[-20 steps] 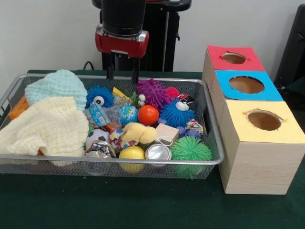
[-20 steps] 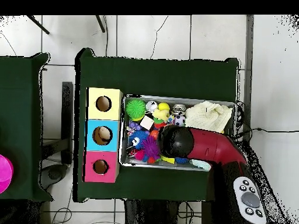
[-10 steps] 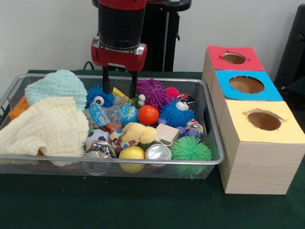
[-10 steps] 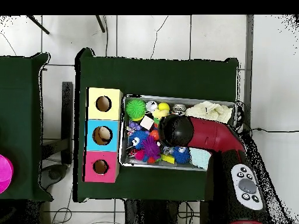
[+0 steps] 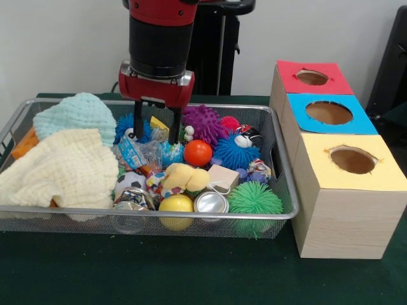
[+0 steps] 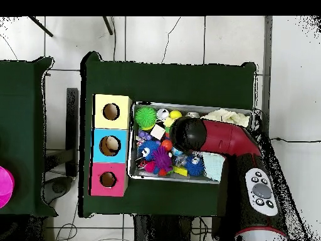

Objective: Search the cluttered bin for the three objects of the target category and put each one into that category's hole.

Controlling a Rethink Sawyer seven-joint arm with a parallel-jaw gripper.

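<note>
- The claw (image 5: pixel 156 131) hangs above the wire bin (image 5: pixel 283 171), its two fingers spread apart with nothing between them, tips above the toys.
- A blue spiky ball with a googly eye (image 5: pixel 130 129) sits at the claw's 9 o'clock; an orange ball (image 5: pixel 198 152) at its 4 o'clock.
- The yellow-topped box (image 5: pixel 348 194), blue-topped box (image 5: pixel 331 114) and red-topped box (image 5: pixel 311 77) line the bin's 3 o'clock side on the green tabletop (image 5: pixel 191 273).
- Folded cloths (image 5: pixel 63 166) fill the bin's 9 o'clock end.

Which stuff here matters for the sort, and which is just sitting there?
Job: gripper, jaws open; bin of toys; red hole, blue hole, yellow hole.
Probably idle: yellow cloth, mint cloth, magenta object on side table.
</note>
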